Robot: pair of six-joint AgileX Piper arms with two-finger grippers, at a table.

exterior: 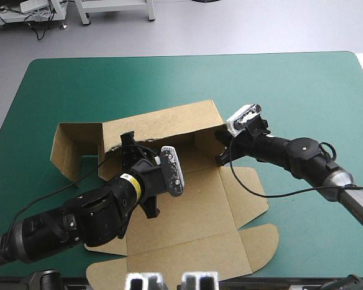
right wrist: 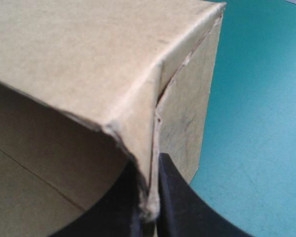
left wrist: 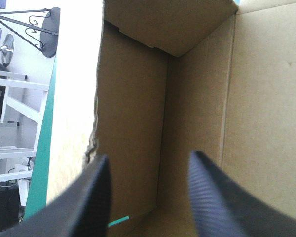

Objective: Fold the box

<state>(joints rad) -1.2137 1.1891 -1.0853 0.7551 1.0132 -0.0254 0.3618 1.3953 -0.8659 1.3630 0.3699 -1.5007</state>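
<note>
The brown box (exterior: pixel 187 205) lies mid-table, partly folded: its back wall stands raised, a side flap (exterior: pixel 72 148) sticks out to the left, and the lid lies flat toward the front edge. My left gripper (exterior: pixel 136 154) is above the box near its left end. In the left wrist view that gripper (left wrist: pixel 149 155) is open, with nothing between its fingers and the inner corner of the box (left wrist: pixel 266 98) ahead. My right gripper (exterior: pixel 221 148) is at the right end wall. In the right wrist view it (right wrist: pixel 149 165) is shut on the wall's edge at the corner of the box (right wrist: pixel 89 59).
The teal-green cover (exterior: pixel 290 84) shows on all sides of the box, widest toward the far edge and the right. The lid's rounded tabs (exterior: pixel 263 241) reach close to the front edge of the table.
</note>
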